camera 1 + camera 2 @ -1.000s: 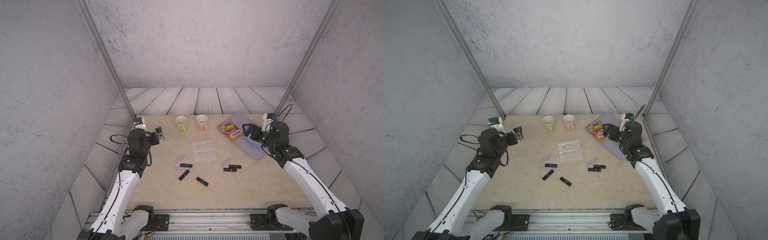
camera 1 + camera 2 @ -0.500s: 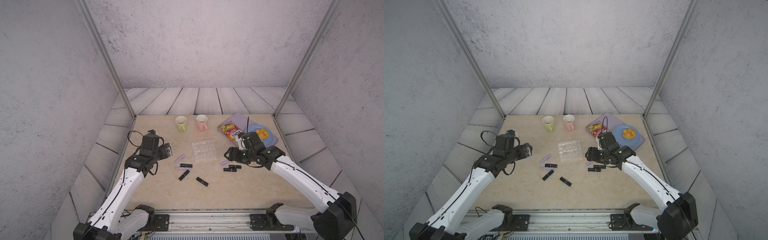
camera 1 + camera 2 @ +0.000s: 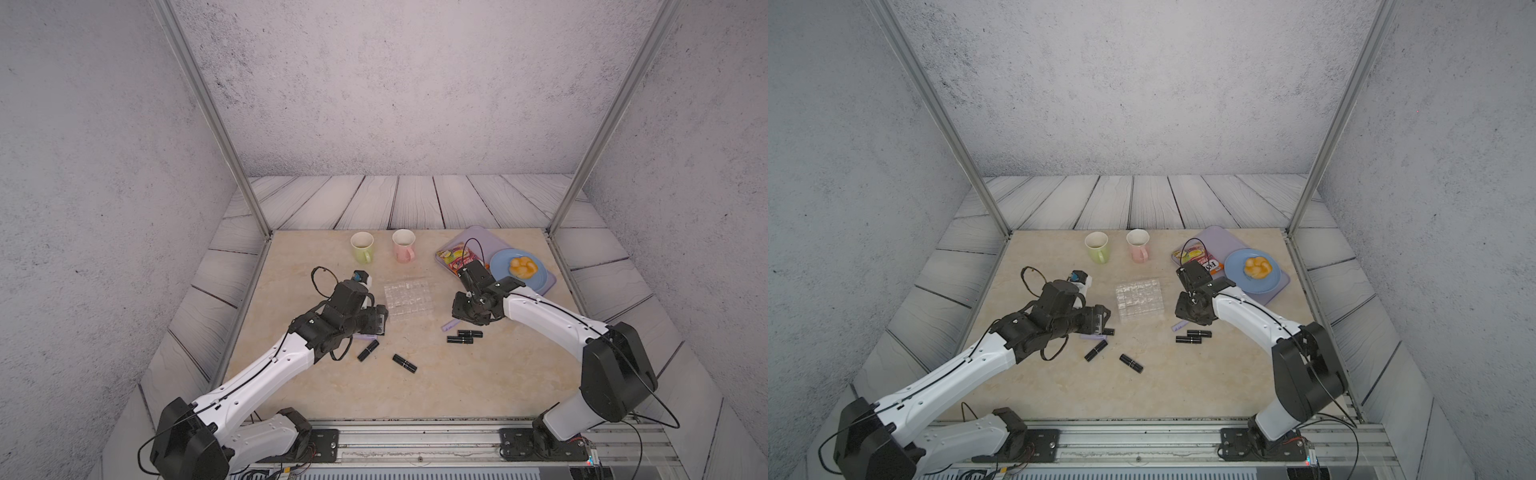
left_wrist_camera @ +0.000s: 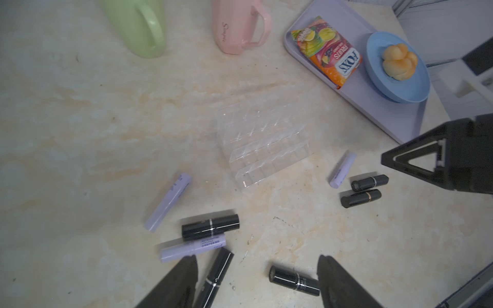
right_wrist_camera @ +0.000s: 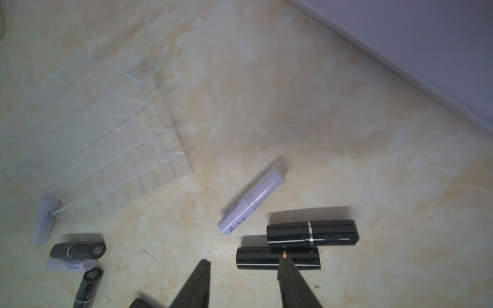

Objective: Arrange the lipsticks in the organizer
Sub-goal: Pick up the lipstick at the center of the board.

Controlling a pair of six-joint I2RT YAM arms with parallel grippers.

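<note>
We see the organizer (image 3: pixel 406 300) in the middle of the counter (image 3: pixel 457 382). Lipsticks (image 3: pixel 460 340) lie flat by its near side. Cups (image 3: pixel 362 247) and a tray (image 4: pixel 386 117) sit at the far edge. Our left gripper (image 4: pixel 256 282) and right gripper (image 5: pixel 244 282) gape, holding nothing.

table (image 3: pixel 478 386): cream-beige, marbled
organizer (image 3: pixel 407 301): clear, w/ grid of cells
blk lipsticks (image 4: pixel 210 226): glossy blk, thin silver band; one band gold-ish
lilac lipsticks (image 5: pixel 250 201): pale lilac, dark print
green mug (image 3: pixel 362 249): lt green, plain
pink mug (image 3: pixel 403 247): pale pink, dark script
tray (image 4: pixel 373 106): lilac, plain
plate (image 4: pixel 405 93): lt blue
bun (image 4: pixel 399 61): yellow-orange
snack pack (image 4: pixel 328 53): orange, fruit print, white logo
arms (image 3: pixel 266 365): white, blk joints
</note>
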